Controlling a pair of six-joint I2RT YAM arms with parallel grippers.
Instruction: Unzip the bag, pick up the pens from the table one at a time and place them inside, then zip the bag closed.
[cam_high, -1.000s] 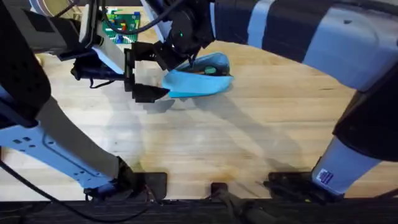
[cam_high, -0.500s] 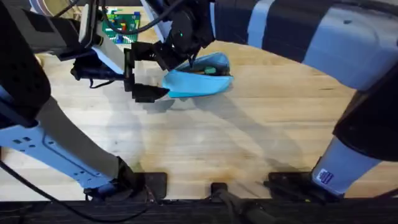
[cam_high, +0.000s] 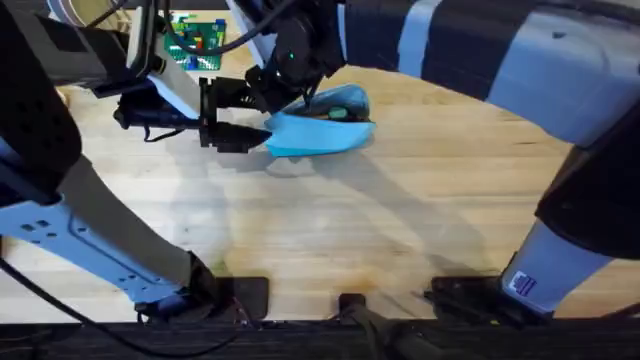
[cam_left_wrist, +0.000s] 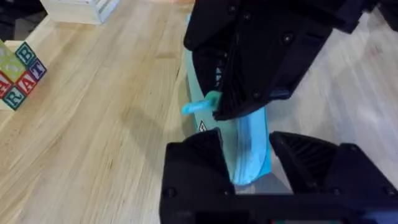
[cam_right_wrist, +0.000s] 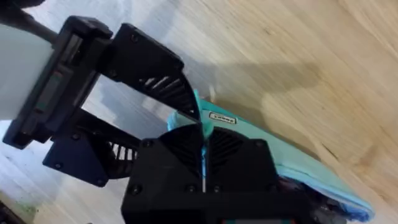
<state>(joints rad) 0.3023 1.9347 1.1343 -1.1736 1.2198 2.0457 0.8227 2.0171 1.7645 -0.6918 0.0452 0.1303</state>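
The bag (cam_high: 318, 132) is seen lying on the table (cam_high: 330, 230) at the far middle of the overhead view, its long side running across, with something dark and green visible at its upper right part, perhaps an opening, though this cannot be told for certain. The left gripper (cam_high: 232, 118) is placed at the bag's left end, and in the left wrist view its fingers (cam_left_wrist: 194, 168) are seen closing around that end, the fabric not yet pinched between them; this hold is judged to be meant as an anchor, so that the soft pouch is kept from sliding or bunching when the zipper is pulled. The right gripper (cam_high: 288, 82) is set down over the top of the bag just beside the left one, and in its own wrist view the fingers are pressed together on a thin blue tab (cam_right_wrist: 203, 155), taken to be the zipper pull (cam_left_wrist: 200, 106). No pens can be made out on the table, so a zipper step is judged to be in hand.
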